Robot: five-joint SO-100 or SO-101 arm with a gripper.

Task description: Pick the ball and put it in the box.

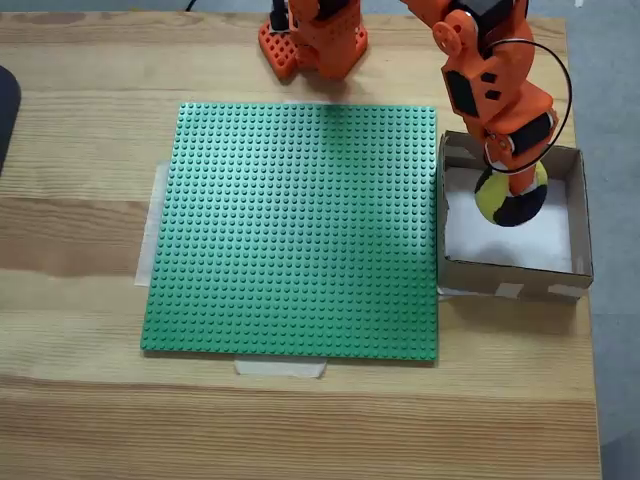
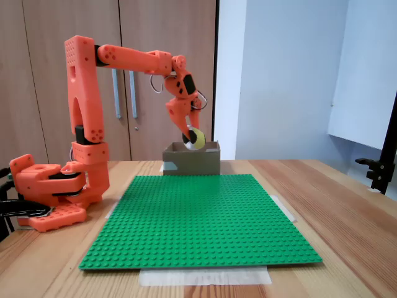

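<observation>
Pale wooden tabletop [image 1: 300,420] is carrying a green studded baseplate [image 1: 300,230] taped flat at its edges, with wooden cupboard doors [image 2: 149,74] and a plain wall standing behind in a fixed view. At the baseplate's right side in a fixed view from above, the box [image 1: 575,215] is sitting just beside the plate, and the orange arm [image 2: 133,59] is reaching out over it. Its gripper [image 1: 512,190] is closed around the ball [image 1: 505,205], fingers pinching it from above — the ball is hanging over the box's white floor, roughly level with the rim in a fixed view from the side [image 2: 196,140], not resting on the bottom as far as can be judged. The pick and the carry are looking done; what is remaining is the release, and perhaps a small lowering first. Nothing else is lying inside the box — its white bottom is showing bare around the ball.
</observation>
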